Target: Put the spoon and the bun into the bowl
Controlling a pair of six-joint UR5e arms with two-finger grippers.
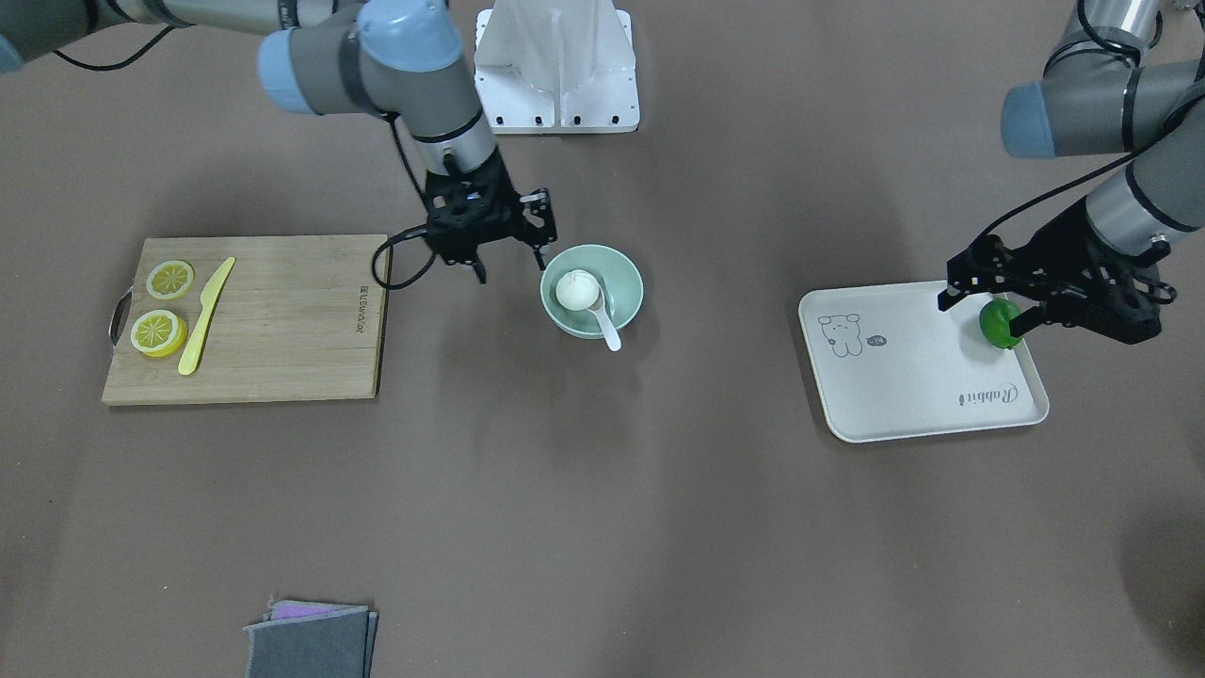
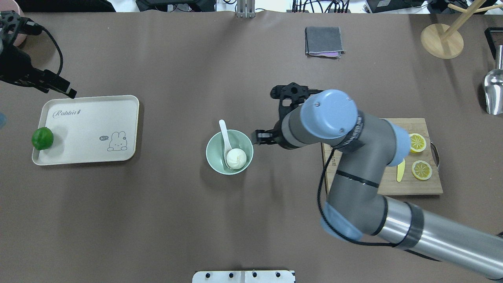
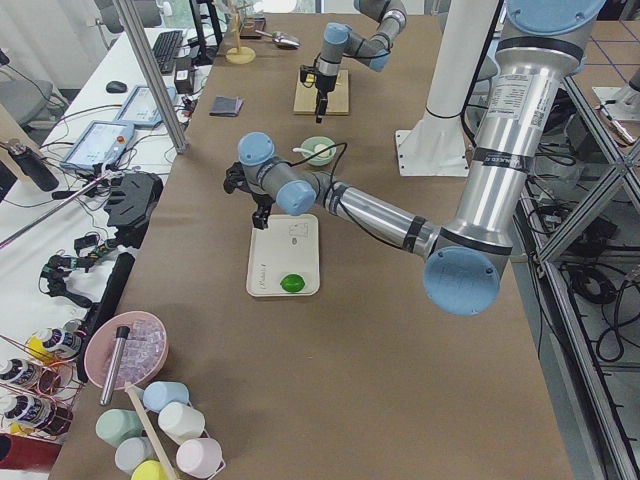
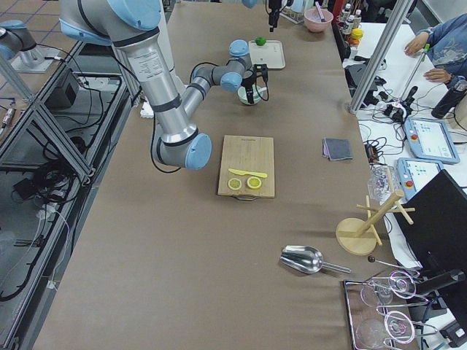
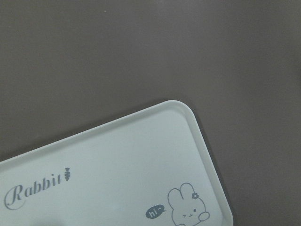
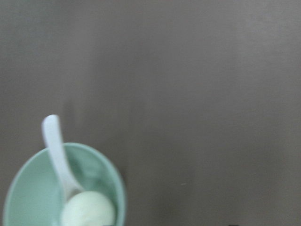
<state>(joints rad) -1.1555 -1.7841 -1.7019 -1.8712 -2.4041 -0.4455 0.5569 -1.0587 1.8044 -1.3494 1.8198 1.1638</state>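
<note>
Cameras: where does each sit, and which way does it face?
Front-facing: opposite the robot, looking down; right gripper, left gripper.
Overhead: above the table, looking down; right arm.
Exterior left: robot's left side; left arm nearest.
Exterior right: robot's right side; right arm nearest.
Left wrist: down at tray; no arm.
Right wrist: down at bowl, bun, spoon; no arm.
Front and overhead share the lime.

1. Long brown matte tabletop [image 2: 157,220], evenly lit from above, soft shadows only.
2. White side bench [image 3: 85,115] runs along one long edge w/ tablets [image 3: 100,145] & cables [image 3: 80,245].
3. Alu posts [image 3: 150,70] stand betw. bench & tabletop.
4. Opp. side: grey floor [image 4: 22,233], alu frame rails [image 4: 44,138].
</note>
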